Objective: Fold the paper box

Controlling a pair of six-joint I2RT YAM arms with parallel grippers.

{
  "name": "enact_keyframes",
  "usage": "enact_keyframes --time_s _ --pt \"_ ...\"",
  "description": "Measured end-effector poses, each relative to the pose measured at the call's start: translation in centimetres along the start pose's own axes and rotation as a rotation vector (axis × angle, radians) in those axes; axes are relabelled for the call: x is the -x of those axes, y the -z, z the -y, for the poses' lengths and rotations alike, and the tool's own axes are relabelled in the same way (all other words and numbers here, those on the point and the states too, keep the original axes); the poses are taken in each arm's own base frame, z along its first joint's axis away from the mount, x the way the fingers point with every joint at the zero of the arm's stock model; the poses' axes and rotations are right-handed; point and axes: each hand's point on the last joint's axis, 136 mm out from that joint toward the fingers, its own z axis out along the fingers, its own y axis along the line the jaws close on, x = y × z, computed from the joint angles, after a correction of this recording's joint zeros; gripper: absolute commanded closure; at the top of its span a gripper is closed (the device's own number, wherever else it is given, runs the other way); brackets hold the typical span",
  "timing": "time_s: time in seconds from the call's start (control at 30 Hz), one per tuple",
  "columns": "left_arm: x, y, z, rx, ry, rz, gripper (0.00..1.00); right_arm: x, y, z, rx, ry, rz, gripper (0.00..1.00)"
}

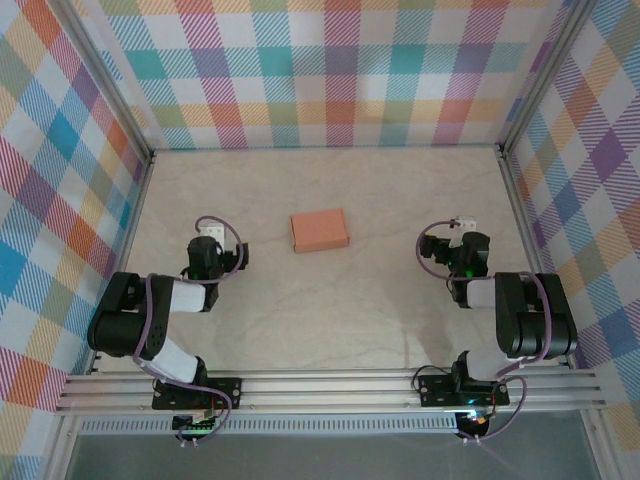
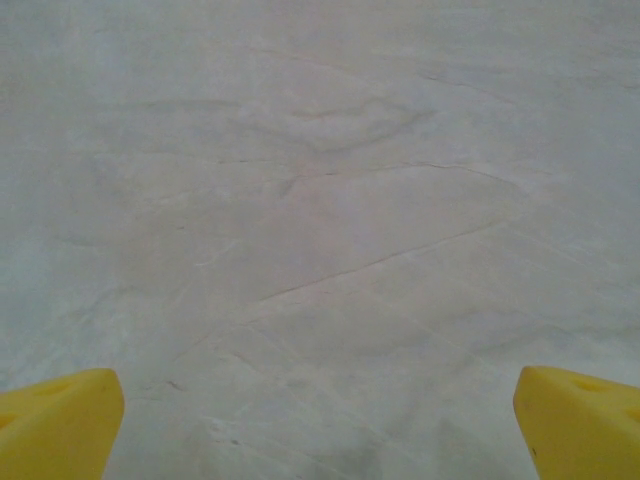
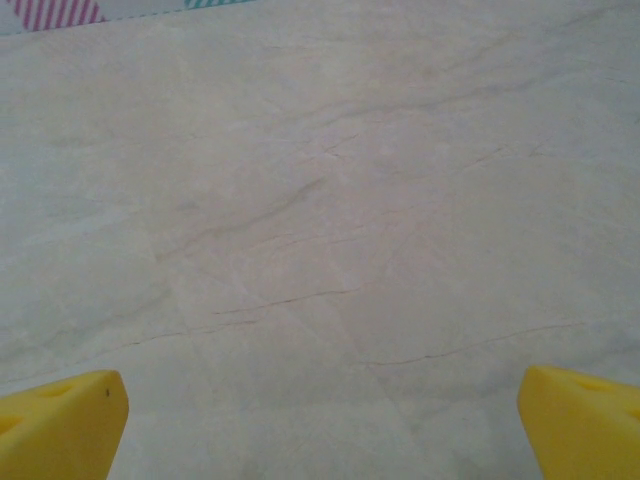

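The paper box [image 1: 320,230] is a small flat salmon-orange rectangle lying on the marble table top, midway between the two arms and a little farther back. My left gripper [image 1: 208,234] hovers to its left, apart from it, and my right gripper [image 1: 462,228] to its right, also apart. In the left wrist view the yellow fingertips [image 2: 60,425] stand far apart at the bottom corners with bare table between them, so that gripper [image 2: 320,430] is open. The right wrist view has the same look: yellow fingertips [image 3: 62,425] wide apart, gripper [image 3: 320,430] open over bare marble.
Checked, many-coloured walls [image 1: 320,70] close the table on the left, back and right. An aluminium rail [image 1: 330,390] with both arm bases runs along the near edge. A strip of the checked wall [image 3: 60,12] shows at the top left of the right wrist view.
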Motion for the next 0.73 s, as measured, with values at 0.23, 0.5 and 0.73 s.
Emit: enact_keyframes --time_s 0.23,0.5,0.73 --pt "1.0 -0.2 0.1 -0.026 0.039 0.025 0.0 0.7 0.0 -0.5 0.026 0.003 0.027 0.0" --pt "1.3 -0.2 0.2 -0.034 0.043 0.036 0.0 0.8 0.0 -0.6 0.031 0.004 0.032 0.0" --pt "1.3 -0.2 0.2 -0.034 0.043 0.036 0.0 0.8 0.0 -0.6 0.033 0.005 0.032 0.0"
